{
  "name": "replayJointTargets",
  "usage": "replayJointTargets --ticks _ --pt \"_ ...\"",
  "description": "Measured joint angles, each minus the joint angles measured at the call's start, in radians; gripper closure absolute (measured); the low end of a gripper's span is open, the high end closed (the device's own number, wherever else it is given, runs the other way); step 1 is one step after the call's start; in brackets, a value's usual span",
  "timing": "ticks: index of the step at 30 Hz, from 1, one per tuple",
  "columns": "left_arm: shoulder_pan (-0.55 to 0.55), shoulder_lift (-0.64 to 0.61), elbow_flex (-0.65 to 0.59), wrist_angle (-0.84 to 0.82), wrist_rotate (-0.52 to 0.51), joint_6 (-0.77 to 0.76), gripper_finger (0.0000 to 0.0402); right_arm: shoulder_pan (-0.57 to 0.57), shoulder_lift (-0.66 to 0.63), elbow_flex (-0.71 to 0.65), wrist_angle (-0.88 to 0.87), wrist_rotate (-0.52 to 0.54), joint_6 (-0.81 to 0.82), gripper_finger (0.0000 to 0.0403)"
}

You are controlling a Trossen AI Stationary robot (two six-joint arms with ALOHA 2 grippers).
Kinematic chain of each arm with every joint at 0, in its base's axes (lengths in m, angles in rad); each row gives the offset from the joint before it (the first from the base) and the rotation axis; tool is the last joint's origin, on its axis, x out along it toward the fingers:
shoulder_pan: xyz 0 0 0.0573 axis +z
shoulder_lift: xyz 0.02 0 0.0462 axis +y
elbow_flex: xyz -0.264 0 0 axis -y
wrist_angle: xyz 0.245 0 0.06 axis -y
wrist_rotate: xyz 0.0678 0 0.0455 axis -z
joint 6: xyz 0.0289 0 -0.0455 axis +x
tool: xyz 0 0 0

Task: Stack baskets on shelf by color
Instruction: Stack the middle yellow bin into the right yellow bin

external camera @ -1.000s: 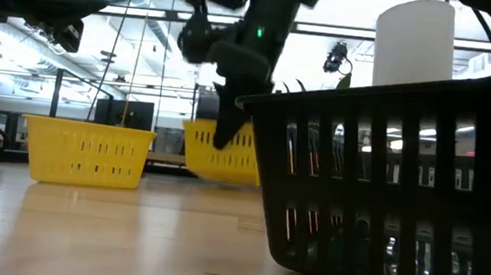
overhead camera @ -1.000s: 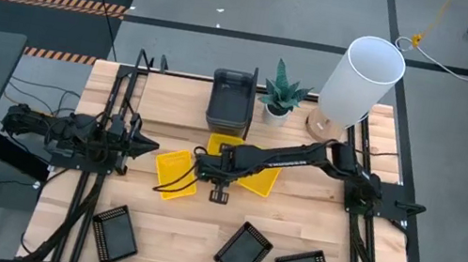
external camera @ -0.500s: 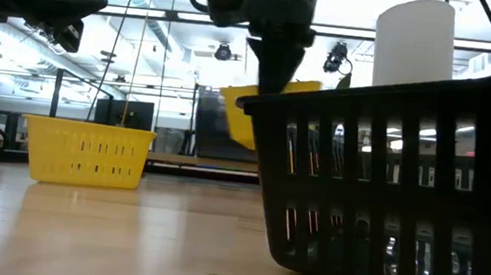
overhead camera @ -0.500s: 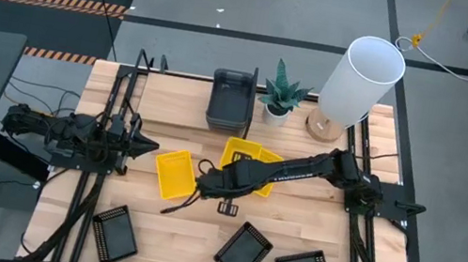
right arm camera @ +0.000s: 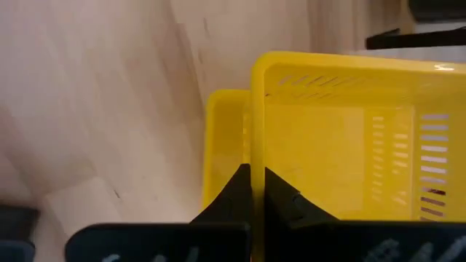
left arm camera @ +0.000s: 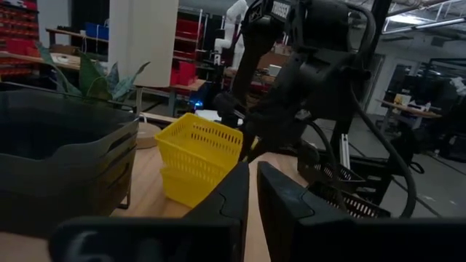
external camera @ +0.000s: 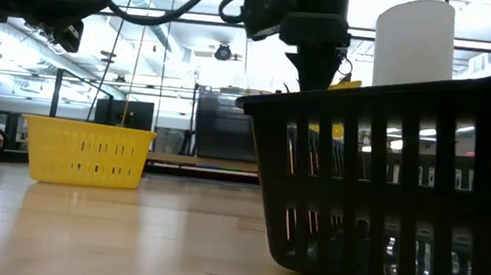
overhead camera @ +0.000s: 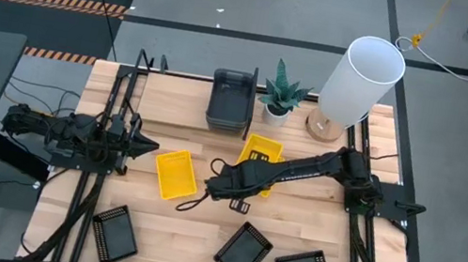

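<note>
My right gripper [overhead camera: 243, 167] hangs over the middle of the table, shut on a yellow basket [overhead camera: 262, 152], which it holds raised just above a second yellow basket [right arm camera: 222, 138]. The third yellow basket [overhead camera: 176, 175] stands on the table to the left. The dark grey baskets [overhead camera: 230, 102] are nested on the shelf [overhead camera: 177, 102] at the far side. Three black baskets [overhead camera: 244, 250] lie along the near edge. My left gripper [overhead camera: 142, 144] waits at the table's left, shut and touching nothing. My right gripper pinches one side wall of the yellow basket at its rim [right arm camera: 256, 156], one finger inside the basket and one outside. The fingers come from above, pointing down. The basket is lifted clear of the table, roughly level, over the other yellow basket.
A tall white lamp [overhead camera: 361, 81] and a small potted plant [overhead camera: 280, 93] stand at the far right of the table. One black basket [external camera: 404, 180] sits close before the low camera. Bare wood lies between the yellow and the black baskets.
My right gripper has lifted the yellow basket off the table and carried it toward the table's right, over the second yellow basket. The basket tipped on the way and is now about level. The other yellow baskets have stayed put.
</note>
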Motion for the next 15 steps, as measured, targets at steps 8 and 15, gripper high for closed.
replayJointTargets --ticks 8,15 --pt "0.0 0.0 0.0 0.0 0.0 0.0 0.0372 0.001 -0.007 -0.084 0.084 -0.032 0.015 0.0384" --pt "0.0 0.0 0.0 0.0 0.0 0.0 0.0363 0.001 -0.007 -0.088 0.097 -0.07 0.023 0.0347"
